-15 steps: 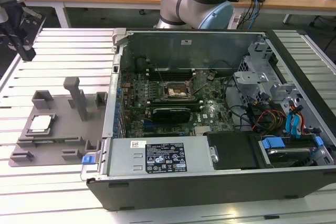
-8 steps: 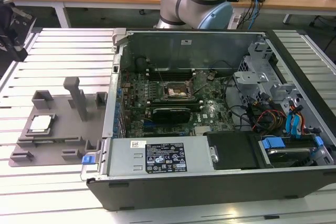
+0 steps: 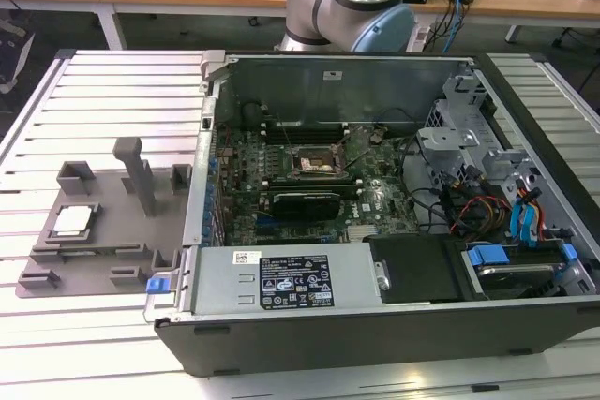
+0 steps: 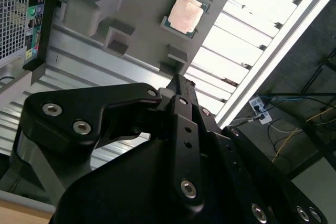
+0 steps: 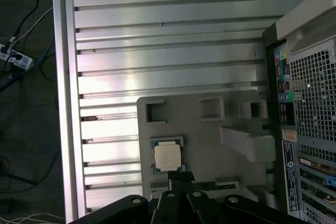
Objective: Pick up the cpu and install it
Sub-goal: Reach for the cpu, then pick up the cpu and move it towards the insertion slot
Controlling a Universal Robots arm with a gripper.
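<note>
Slatted aluminium makes up the counter (image 3: 112, 91), which carries an open computer case (image 3: 375, 325) and, beside it, a grey fixture tray (image 3: 112, 259) lying toward the counter's edge on the exterior view's left. The cpu (image 3: 73, 222) sits flat in a square seat of that tray, silvery top upward, well apart from the black-framed socket (image 3: 319, 164) on the board inside the case. Both wrist views look down on the cpu (image 5: 168, 157) (image 4: 186, 16) past the tool (image 5: 177, 179) (image 4: 177, 80), which hangs above the tray near the chip and touches nothing. Its fingers appear pressed together, with nothing between them.

The chip is probably very light and quite stiff, so weight should be no trouble. The risk seems to lie elsewhere: the smooth metal top offers little friction, and the underside is likely delicate. The best hold looks like two opposite sides of the thin darker rim, with the chip kept level. The seat's low walls stand close around it and leave little room for fingers.
</note>
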